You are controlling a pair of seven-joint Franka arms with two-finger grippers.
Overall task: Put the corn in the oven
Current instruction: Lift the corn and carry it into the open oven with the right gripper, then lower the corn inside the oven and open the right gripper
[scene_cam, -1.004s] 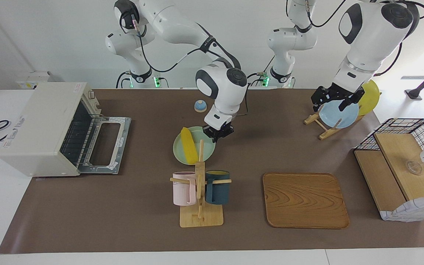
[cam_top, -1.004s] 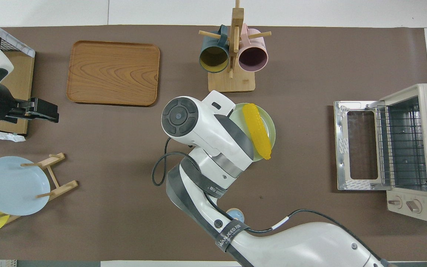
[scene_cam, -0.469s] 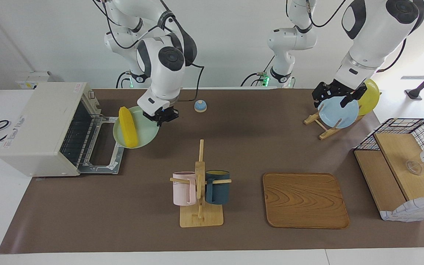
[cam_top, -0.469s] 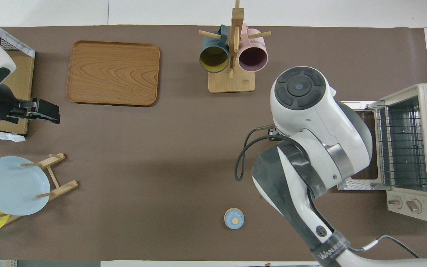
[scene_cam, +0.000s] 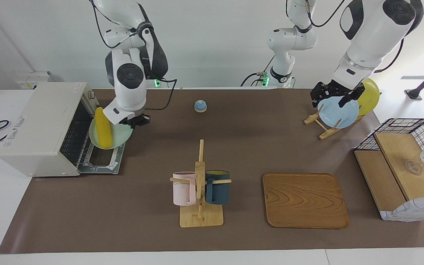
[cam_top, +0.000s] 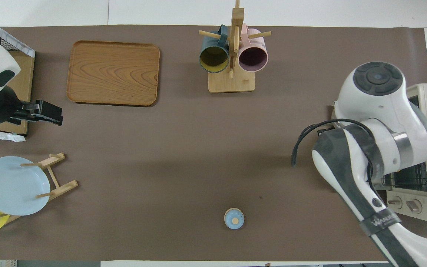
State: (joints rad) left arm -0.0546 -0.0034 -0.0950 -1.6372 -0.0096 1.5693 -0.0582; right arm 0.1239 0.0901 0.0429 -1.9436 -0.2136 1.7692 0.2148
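Right pincer clamped on green plate rim; corn aboard, over oven door; overhead, arm hides both. Left pincer spread wide, waiting.

White arms, seemingly black-banded, dark cables

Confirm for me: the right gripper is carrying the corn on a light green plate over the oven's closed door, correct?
Not quite. The oven door is open, folded down flat in front of it, as the facing view shows. The rest holds: the right gripper is shut on the light green plate, with the corn lying on it, over that door.
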